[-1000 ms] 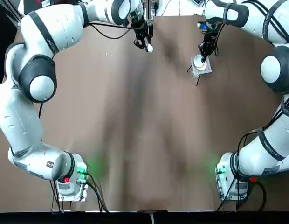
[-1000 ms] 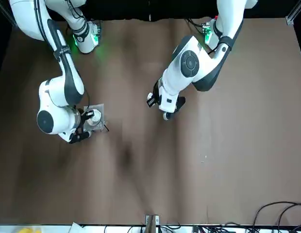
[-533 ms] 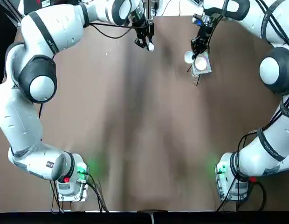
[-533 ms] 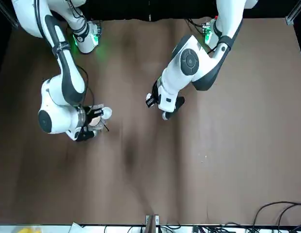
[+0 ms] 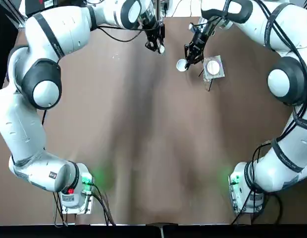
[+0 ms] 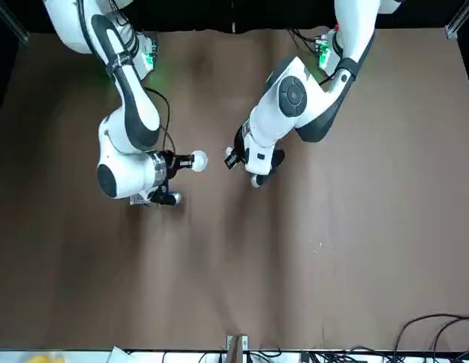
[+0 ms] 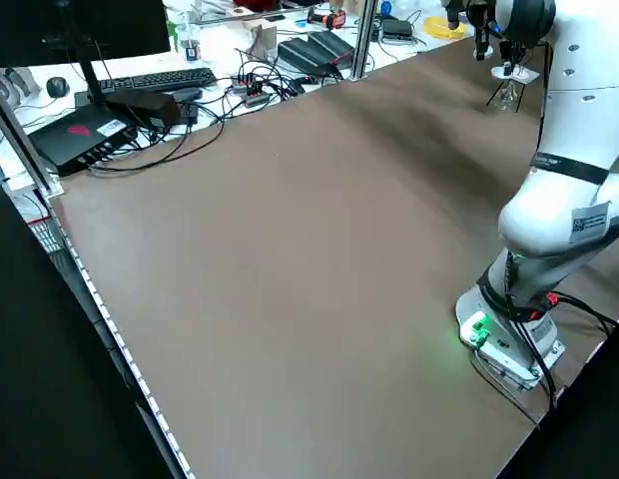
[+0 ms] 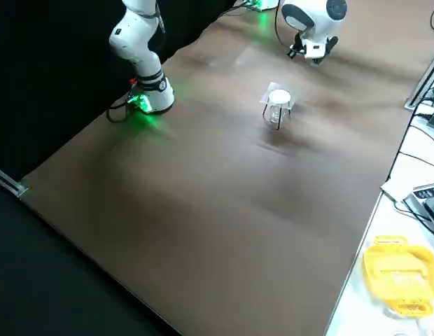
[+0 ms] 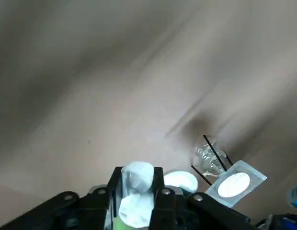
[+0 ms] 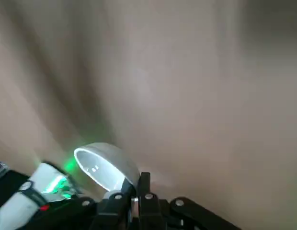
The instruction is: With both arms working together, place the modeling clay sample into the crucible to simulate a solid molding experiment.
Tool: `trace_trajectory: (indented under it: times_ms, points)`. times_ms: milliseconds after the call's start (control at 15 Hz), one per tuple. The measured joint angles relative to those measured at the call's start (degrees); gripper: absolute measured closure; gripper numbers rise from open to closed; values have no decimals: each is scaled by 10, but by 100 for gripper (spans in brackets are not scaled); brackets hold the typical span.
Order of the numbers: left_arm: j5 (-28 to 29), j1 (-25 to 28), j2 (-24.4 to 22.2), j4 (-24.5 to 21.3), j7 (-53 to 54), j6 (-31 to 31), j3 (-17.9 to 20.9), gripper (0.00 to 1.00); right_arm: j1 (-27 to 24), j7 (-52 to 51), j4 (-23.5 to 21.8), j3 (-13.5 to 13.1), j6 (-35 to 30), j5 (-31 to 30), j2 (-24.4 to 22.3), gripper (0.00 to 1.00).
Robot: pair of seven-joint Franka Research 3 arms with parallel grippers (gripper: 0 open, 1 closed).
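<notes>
Clay, cup and grippers over the brown table, with near taken as the robot's side. The clay (image 9: 137, 194) was off-white, matt and lumpy, its 2 rounded lobes joined at a slight waist; its upper lobe rose above the fingertips. It was pinched between the 2 fingers of the left gripper (image 9: 138, 183), at the far side of the scene, left of the cup. The cup (image 10: 108, 163) was white, smooth and thin-rimmed, with a glossy, rounded hollow that showed small bright reflections; in the right wrist view it appeared tilted. The right gripper (image 10: 135, 184) pinched it by its wall, 1 finger to each side, at the far side and to the right of the left gripper. Clay and cup were apart, the clay outside the cup. Just right of the cup stood the square grey mesh (image 5: 214, 67), with its white round centre, on thin black legs (image 8: 279, 117). A clear glass vessel (image 9: 209, 159) lay beneath the mesh. The left arm (image 5: 25, 124) and right arm (image 5: 287, 153) reached from near bases that bore green lights (image 5: 86, 179). Beyond the far edge, to the right, lay a yellow tray (image 8: 402, 273).
</notes>
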Motion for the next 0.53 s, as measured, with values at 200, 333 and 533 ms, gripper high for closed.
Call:
trace_trajectory:
  times_ms: [200, 333, 533]
  points:
    - [0, -7, 4, 0, -12, 1, 0, 70, 12, 5, 14, 0, 1, 35, 16, 93]
    - [0, -11, 7, 0, -17, 8, 1, 70, 16, 5, 23, 0, 0, 41, 27, 93]
    - [0, -25, 17, 0, -42, 21, 4, 70, 29, 5, 29, 0, 0, 51, 38, 93]
